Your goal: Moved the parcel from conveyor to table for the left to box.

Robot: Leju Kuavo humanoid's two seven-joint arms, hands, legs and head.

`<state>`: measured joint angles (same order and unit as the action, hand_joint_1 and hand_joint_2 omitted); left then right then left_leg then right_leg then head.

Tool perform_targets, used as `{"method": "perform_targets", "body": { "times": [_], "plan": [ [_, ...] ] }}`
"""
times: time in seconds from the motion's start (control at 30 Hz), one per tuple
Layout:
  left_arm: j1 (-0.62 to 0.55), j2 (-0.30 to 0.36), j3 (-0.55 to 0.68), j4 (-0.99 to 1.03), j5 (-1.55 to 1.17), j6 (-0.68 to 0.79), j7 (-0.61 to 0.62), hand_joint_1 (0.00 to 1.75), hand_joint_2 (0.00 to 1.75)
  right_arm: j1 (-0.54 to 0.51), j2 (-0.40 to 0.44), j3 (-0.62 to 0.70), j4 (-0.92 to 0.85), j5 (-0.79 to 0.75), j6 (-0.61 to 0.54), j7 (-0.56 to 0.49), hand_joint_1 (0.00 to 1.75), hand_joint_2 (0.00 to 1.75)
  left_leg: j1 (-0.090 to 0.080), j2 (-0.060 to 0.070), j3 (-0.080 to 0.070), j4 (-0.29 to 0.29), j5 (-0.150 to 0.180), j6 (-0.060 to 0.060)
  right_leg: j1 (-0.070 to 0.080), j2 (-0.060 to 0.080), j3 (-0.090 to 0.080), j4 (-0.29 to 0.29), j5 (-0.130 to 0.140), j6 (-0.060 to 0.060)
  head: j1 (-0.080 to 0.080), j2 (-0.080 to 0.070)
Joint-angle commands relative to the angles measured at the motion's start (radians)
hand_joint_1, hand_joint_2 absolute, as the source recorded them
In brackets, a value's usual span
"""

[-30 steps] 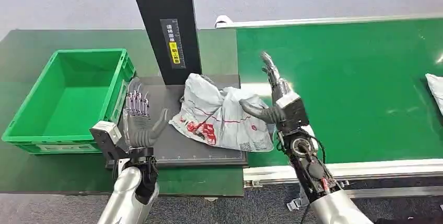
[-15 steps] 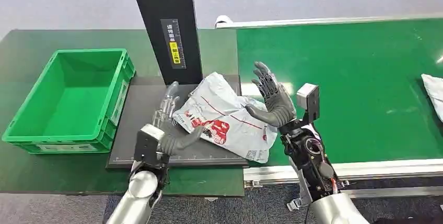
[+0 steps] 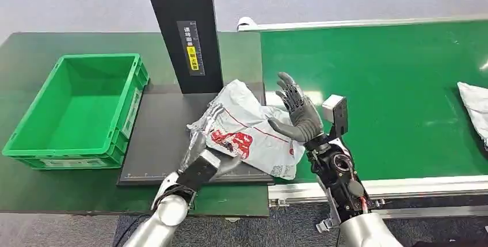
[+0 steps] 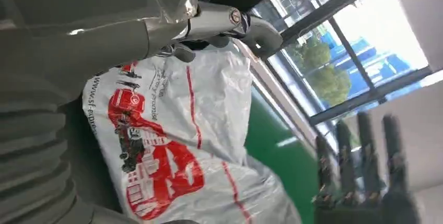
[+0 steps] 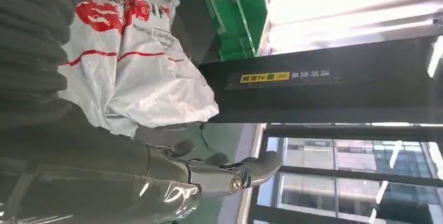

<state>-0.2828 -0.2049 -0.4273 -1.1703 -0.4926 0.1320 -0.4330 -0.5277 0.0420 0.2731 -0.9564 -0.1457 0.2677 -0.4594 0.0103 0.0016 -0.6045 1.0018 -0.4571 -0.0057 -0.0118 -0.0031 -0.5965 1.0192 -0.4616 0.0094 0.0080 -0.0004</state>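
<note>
Currently, head view: parcel (image 3: 250, 129) lies on black table mat (image 3: 155, 137), right part still over conveyor (image 3: 391, 97); right hand (image 3: 296, 111) spread, empty; left hand (image 3: 207, 143) at parcel's edge, grasp cannot be told. Wrist views: parcel crumpled. Judged: transfer done, boxing into bin (image 3: 75, 111) left.

"www.sf-expre…" on parcel (image 4: 172, 145)

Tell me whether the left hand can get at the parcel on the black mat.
Probably yes: the left hand is already at the parcel from its near-left edge, nothing lies between them, and the right hand stands open beside it.
</note>
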Motion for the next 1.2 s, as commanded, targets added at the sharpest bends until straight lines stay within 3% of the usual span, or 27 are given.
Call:
{"method": "perform_targets", "body": {
  "times": [0.03,0.13,0.17,0.33,0.63,1.1,1.2],
  "plan": [
    [-0.06,-0.055,0.007,0.113,0.052,-0.103,-0.052,0.0,1.75,0.047,0.009,-0.093,-0.207,0.093,-0.125,-0.053,0.0,1.75,0.0,-0.003,0.001,-0.001,0.0,0.0,0.0,-0.002,0.002,-0.001,-0.001,-0.001,0.0,0.0],
    [-0.117,-0.129,0.004,0.229,0.088,-0.099,-0.008,0.0,1.75,0.038,0.012,-0.112,-0.202,0.088,-0.13,-0.034,0.0,1.75,0.0,-0.003,0.001,0.0,0.0,0.0,0.0,-0.003,0.002,-0.001,-0.001,0.0,0.0,0.0],
    [-0.156,-0.144,-0.044,0.292,0.086,-0.028,0.025,0.0,1.75,0.034,0.014,-0.117,-0.193,0.087,-0.135,-0.034,0.0,1.75,0.0,-0.003,0.0,0.0,0.0,0.0,0.0,-0.002,0.001,-0.001,0.0,0.0,0.0,0.0],
    [-0.336,-0.144,-0.341,0.476,0.201,0.18,0.171,0.0,1.75,0.035,0.039,-0.112,-0.196,0.114,-0.141,-0.022,0.0,1.75,0.0,-0.004,0.0,0.0,0.001,0.0,0.0,-0.004,0.001,0.0,0.0,0.0,-0.001,0.0],
    [-0.443,-0.144,-0.552,0.636,0.173,0.17,0.416,0.0,1.75,0.057,0.063,-0.111,-0.228,0.133,-0.151,0.006,0.0,1.75,0.0,-0.002,0.003,-0.001,0.0,0.0,0.0,-0.002,0.003,-0.001,0.0,0.0,0.0,0.0],
    [-0.442,-0.144,-0.556,0.64,0.177,0.173,0.414,0.0,1.75,0.057,0.064,-0.111,-0.229,0.133,-0.151,0.007,0.0,1.75,0.0,0.0,0.002,-0.001,0.0,0.0,0.0,0.0,0.002,-0.001,0.001,0.0,0.0,0.0],
    [-0.451,-0.144,-0.632,0.685,0.141,0.074,0.48,0.0,1.75,0.057,0.067,-0.107,-0.236,0.142,-0.138,0.017,0.0,1.75,0.0,0.0,0.002,-0.001,0.0,0.0,0.0,0.0,0.003,-0.001,0.0,0.0,0.0,0.0]
  ]
}}
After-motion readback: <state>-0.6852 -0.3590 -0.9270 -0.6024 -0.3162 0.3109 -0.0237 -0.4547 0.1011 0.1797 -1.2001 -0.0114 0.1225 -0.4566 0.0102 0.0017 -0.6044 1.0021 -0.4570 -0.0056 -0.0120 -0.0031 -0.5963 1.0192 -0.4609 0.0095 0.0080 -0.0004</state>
